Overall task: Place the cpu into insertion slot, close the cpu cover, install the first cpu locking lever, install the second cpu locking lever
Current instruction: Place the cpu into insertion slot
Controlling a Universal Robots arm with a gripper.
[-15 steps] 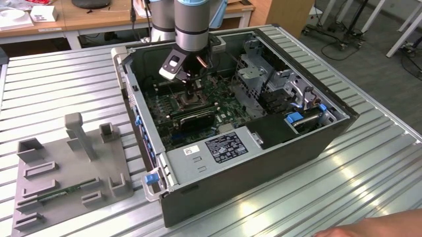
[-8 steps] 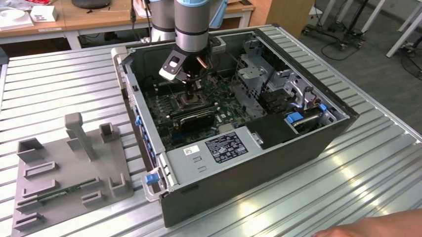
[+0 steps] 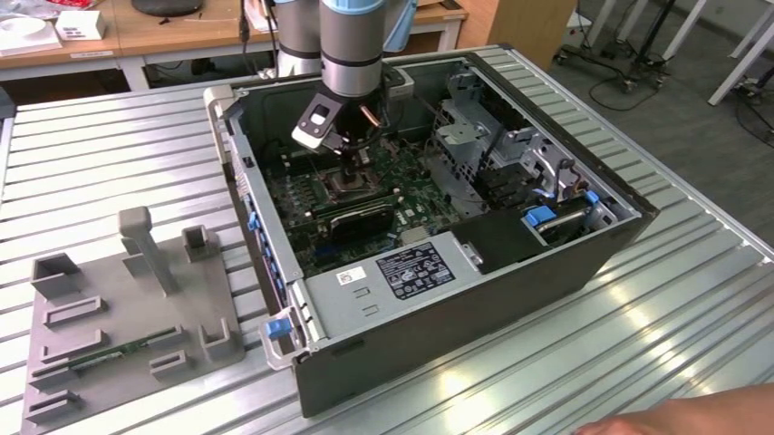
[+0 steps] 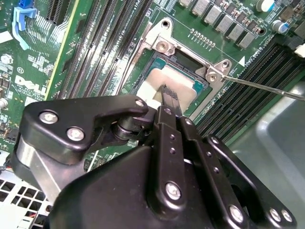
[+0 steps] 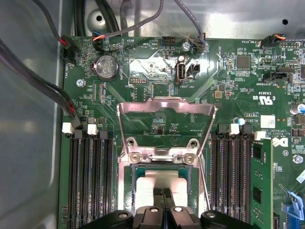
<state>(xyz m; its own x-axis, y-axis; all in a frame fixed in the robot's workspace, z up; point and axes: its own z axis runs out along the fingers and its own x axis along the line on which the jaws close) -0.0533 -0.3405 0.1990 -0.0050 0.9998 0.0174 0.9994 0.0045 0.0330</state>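
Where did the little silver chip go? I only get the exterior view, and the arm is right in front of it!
Observer: In the first wrist view the cpu lies flat inside the insertion slot.
Operator: Is the lid shut over it?
Observer: No. The cpu cover is swung up and open, off the cpu.
Operator: What is the gripper doing?
Observer: In the second wrist view the gripper is shut, with its tip at the middle of the cpu's top. I cannot tell whether it presses down.
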